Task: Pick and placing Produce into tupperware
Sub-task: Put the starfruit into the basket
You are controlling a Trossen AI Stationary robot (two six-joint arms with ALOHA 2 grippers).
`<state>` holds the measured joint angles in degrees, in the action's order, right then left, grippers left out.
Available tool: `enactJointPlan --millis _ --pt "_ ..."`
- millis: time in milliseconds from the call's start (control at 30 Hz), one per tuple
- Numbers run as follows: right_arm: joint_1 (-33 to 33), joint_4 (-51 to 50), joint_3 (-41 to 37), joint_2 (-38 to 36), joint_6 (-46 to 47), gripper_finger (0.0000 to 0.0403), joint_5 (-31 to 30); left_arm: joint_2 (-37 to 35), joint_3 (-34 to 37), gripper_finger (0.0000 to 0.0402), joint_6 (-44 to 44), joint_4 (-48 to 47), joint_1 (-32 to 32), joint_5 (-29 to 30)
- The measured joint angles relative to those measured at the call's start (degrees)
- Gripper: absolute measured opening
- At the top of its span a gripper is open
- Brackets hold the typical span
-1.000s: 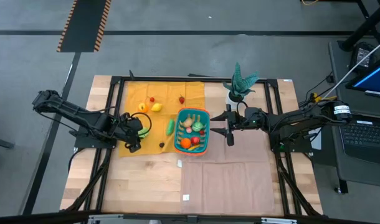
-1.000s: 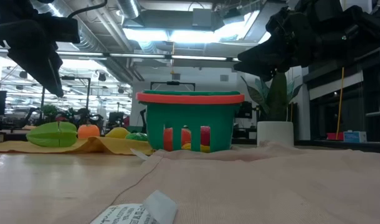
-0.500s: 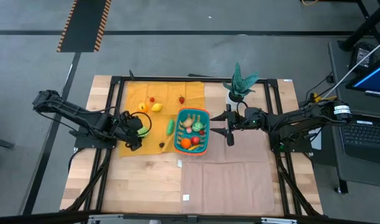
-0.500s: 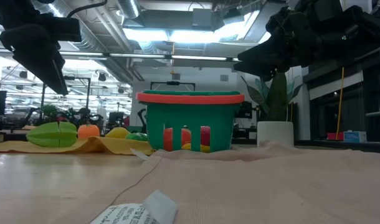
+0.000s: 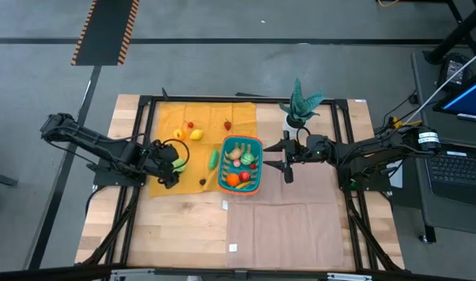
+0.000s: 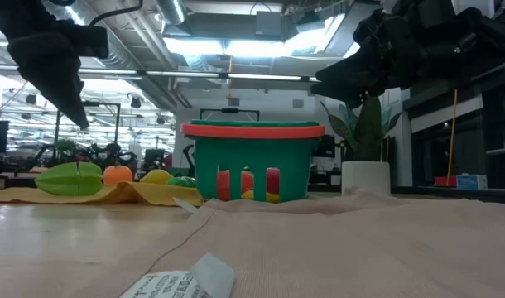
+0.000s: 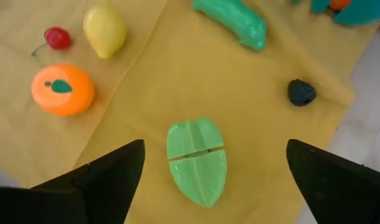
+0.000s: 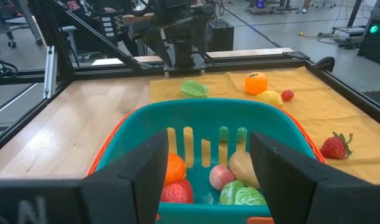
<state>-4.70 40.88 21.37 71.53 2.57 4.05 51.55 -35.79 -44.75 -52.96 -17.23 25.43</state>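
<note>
Claw on the left (image 7: 209, 163) now hangs wide open over the green star fruit (image 7: 197, 162) on the yellow cloth (image 7: 177, 81); a sec ago it was less open. Fruit hasn't moved, nothing held. Right claw (image 8: 205, 168) is half open w/ nothing in it, same spot, just by the teal basket (image 5: 241, 165) holding some produce on the surface (image 5: 175, 226).

Both arms are dark, nearly black, built of slim jointed links with black cables looping along them. The left claw (image 5: 169, 165) and right claw (image 5: 288, 161) each end in two broad, flat, matte black fingers (image 7: 103, 180). A white band rings the right arm (image 5: 428, 138).
</note>
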Motion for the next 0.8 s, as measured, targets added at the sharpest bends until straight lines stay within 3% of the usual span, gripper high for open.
enactJointPlan --millis 500,800 --pt "0.0 0.0 0.0 0.0 0.19 0.0225 0.0 14.89 0.04 0.0384 -3.09 -0.45 7.17 -0.51" --pt "0.0 0.0 0.0 0.0 0.39 0.0225 0.01 19.93 0.04 0.0384 -2.89 0.8 7.74 -3.23"
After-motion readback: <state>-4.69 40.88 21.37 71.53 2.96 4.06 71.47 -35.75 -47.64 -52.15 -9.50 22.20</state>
